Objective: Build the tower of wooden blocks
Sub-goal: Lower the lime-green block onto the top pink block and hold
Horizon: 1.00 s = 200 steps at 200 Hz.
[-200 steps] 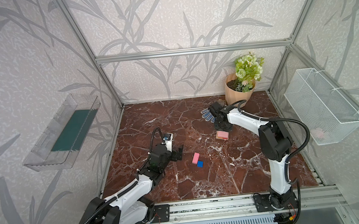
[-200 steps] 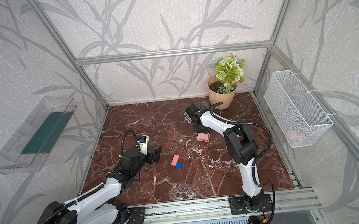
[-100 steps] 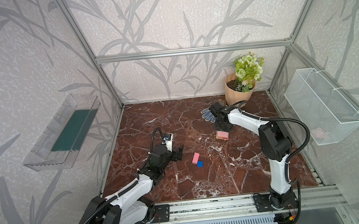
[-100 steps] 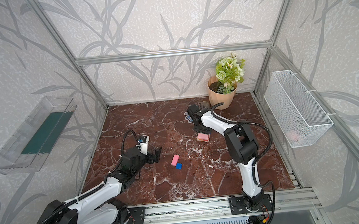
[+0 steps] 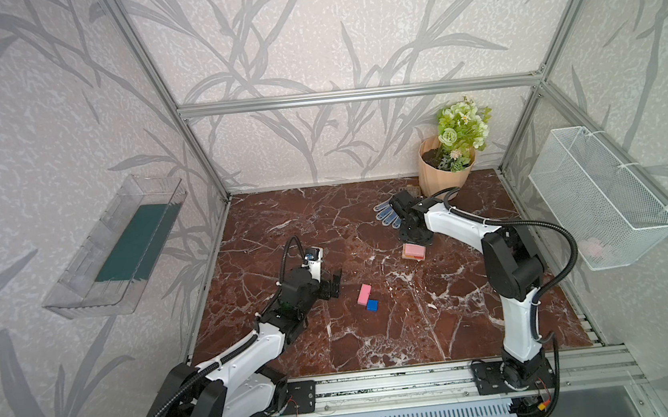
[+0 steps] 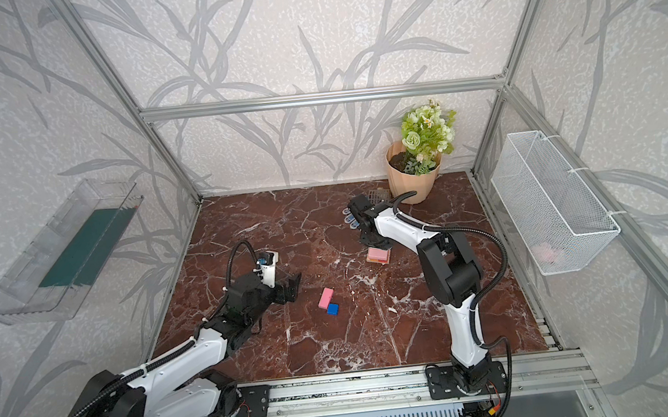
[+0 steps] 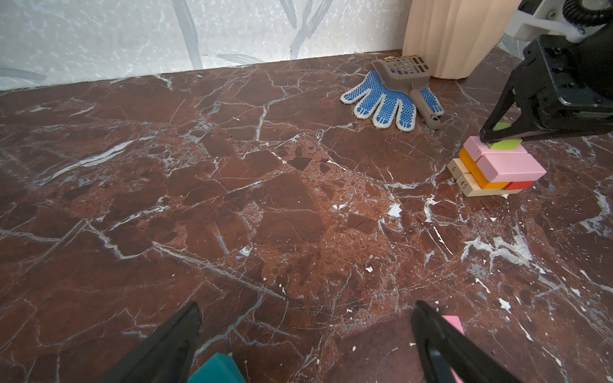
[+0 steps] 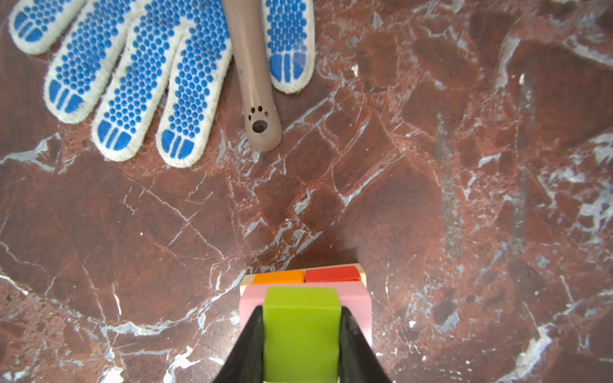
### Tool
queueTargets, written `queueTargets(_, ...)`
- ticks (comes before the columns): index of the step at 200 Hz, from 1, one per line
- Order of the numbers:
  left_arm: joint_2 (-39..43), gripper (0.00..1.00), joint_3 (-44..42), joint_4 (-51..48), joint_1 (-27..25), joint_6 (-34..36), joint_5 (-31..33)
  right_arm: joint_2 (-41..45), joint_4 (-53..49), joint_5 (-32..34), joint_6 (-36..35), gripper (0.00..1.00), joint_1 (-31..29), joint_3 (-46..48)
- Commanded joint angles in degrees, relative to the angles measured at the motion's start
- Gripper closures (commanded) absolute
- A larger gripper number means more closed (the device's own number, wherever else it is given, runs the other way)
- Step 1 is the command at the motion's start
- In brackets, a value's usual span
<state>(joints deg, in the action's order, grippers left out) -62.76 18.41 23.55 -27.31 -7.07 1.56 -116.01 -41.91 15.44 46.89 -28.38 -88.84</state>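
**Green cube pinched at the tower top, left hand spread wide**

Nearest, at 9 o'clock from the middle of the surface (image 5: 378, 339) in both top views: left hand (image 5: 333, 284), fingers spread wide, gripping nothing. Only in the left wrist view: a teal block (image 7: 215, 369) low between those fingers, not seen from above.

Just past, near the middle: loose pink block (image 5: 364, 294), with a blue cube (image 5: 372, 305) touching its 5 o'clock corner.

Farther, at 2 o'clock: the tower (image 5: 413, 251), from above no more than a pink top with an orange edge. Layers plain in the left wrist view: tan base, then orange and red, then two pink blocks.

Right hand (image 8: 302, 311) pinching a green cube (image 8: 302, 331) by two sides, down at the pink layer. Covered by the hand in both top views, clear in both wrist views.

Beyond, at 11 o'clock of the tower: blue dotted glove (image 7: 381, 99) with a grey-brown scoop (image 7: 403, 71) lying across it. Paw print on the scoop's handle shown by the right wrist view alone.

Farthest, at 1 o'clock of the tower: beige flowerpot (image 5: 442, 174).
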Motion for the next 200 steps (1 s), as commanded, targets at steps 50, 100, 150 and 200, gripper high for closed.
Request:
queueTargets(50,-0.2,0.01,1.5,-0.7,0.2,0.8,-0.4,2.2,-0.7,-1.3,0.0,0.81,0.2,2.7)
queueTargets(100,-0.3,0.01,1.5,-0.7,0.2,0.8,-0.4,2.1,-1.2,-0.8,-0.3,0.81,0.2,2.4)
queueTargets(150,-0.3,0.01,1.5,-0.7,0.2,0.8,-0.4,2.4,-1.2,-0.9,-0.4,0.80,0.2,2.6)
queueTargets(200,-0.3,0.01,1.6,-0.7,0.2,0.8,-0.5,2.4,-1.4,-0.8,-0.8,0.73,0.2,2.4)
